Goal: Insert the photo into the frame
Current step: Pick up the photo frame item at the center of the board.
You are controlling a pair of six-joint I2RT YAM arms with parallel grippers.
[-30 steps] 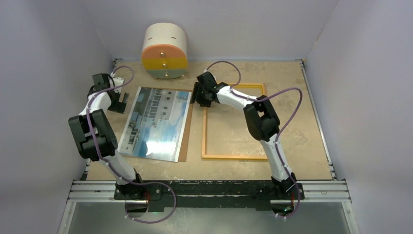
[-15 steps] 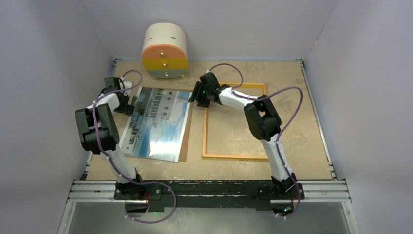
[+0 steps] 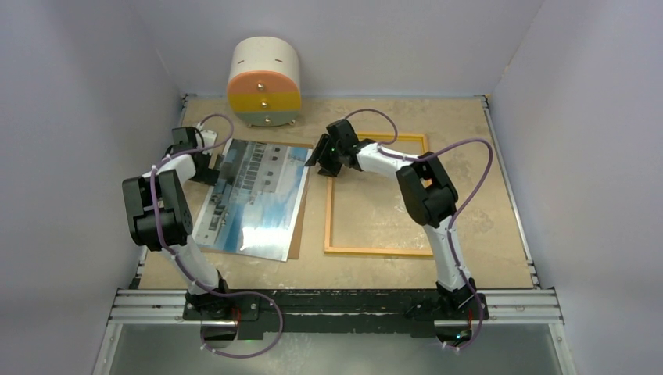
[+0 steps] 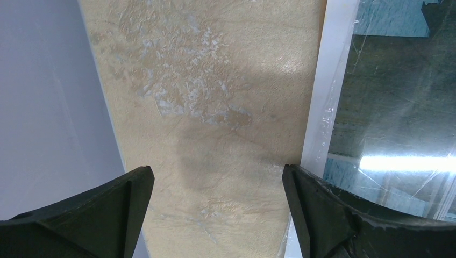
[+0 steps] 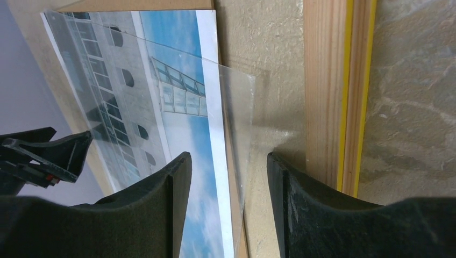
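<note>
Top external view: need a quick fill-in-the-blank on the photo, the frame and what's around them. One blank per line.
1. The photo lies to the ___ of the frame.
2. Under the photo sits a ___ backing sheet.
3. The frame lies ___ on the table.
4. The top band on the front of the round drawer unit at the back is ___.

Missing words: left; brown; flat; orange.

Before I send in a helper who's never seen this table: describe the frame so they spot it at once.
On the tan table, look at its right half. The frame lies flat there, a thin rectangle with tabletop showing through. Unlike the photo on its brown backing sheet to the left, it is only a yellow-orange outline.
</note>
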